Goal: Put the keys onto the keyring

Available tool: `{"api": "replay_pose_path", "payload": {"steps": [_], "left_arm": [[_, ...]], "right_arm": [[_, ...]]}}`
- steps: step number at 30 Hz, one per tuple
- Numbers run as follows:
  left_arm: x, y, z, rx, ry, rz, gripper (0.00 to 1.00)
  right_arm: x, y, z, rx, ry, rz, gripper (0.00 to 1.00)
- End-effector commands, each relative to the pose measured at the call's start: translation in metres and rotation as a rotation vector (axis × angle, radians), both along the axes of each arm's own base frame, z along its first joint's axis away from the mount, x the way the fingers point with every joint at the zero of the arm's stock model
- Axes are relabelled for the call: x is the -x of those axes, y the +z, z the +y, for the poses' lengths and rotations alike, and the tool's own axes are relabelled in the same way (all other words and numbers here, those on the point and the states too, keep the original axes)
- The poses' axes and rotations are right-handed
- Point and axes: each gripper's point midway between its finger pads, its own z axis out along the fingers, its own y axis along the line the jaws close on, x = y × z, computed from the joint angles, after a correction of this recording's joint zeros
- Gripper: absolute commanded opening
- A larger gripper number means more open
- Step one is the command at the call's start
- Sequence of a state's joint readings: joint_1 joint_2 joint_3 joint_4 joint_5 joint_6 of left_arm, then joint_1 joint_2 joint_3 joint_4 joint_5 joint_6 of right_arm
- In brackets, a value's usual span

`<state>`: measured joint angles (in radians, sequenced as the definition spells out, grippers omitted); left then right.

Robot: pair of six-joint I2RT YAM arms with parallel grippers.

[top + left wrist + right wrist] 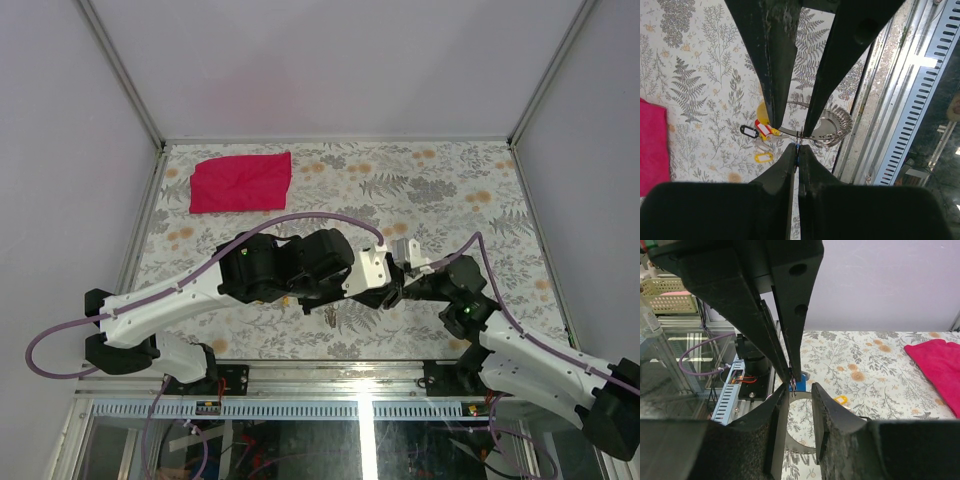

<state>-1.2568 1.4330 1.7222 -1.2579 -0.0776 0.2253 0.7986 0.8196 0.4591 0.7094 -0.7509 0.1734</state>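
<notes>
My left gripper [797, 146] is shut on a blue key [800, 383], of which only a thin blue sliver shows between its tips. The keyring [837, 120], a flat metal ring with a silvery chain, hangs right at those tips. The right gripper [800, 389] meets the left gripper [326, 292] head-on above the table's near middle. Its jaws stand apart, with the ring's band [801, 396] showing in the gap. Whether they touch the ring I cannot tell. On the table below lie loose keys: red [762, 129], black [749, 131] and yellow [763, 157].
A red cloth [240, 182] lies at the far left of the flowered table [450, 190]. The table's near metal edge and the slotted cable rail [920, 115] run on the near side of the grippers. Both arms crowd the near middle.
</notes>
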Motion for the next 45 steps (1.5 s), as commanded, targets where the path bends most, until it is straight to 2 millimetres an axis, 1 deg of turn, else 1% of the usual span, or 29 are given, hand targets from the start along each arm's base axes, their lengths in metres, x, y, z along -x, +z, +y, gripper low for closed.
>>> {"api": "replay_pose_path", "payload": {"steps": [1, 11, 23, 32, 39, 42, 45], "left_arm": [[0.001, 0.012, -0.003, 0.032, -0.029, -0.021, 0.00], [0.003, 0.016, -0.002, 0.049, -0.035, -0.024, 0.00], [0.002, 0.017, -0.002, 0.055, -0.037, -0.028, 0.00], [0.003, 0.016, -0.002, 0.054, -0.040, -0.026, 0.00], [0.003, 0.017, -0.002, 0.067, -0.042, -0.030, 0.00], [0.004, 0.023, -0.003, 0.102, -0.040, -0.039, 0.08], [0.006, 0.034, -0.003, 0.175, -0.040, -0.049, 0.16]], "right_arm": [[-0.002, 0.022, 0.003, -0.080, -0.012, -0.054, 0.30], [0.000, 0.015, 0.010, -0.062, 0.018, -0.038, 0.30], [0.002, 0.009, 0.016, -0.048, 0.040, -0.023, 0.24], [0.005, 0.016, 0.015, -0.071, 0.050, -0.039, 0.15], [0.011, 0.023, 0.012, -0.086, 0.063, -0.058, 0.01], [0.013, 0.028, 0.008, -0.095, 0.060, -0.068, 0.00], [0.015, 0.035, 0.004, -0.112, 0.047, -0.083, 0.00]]}}
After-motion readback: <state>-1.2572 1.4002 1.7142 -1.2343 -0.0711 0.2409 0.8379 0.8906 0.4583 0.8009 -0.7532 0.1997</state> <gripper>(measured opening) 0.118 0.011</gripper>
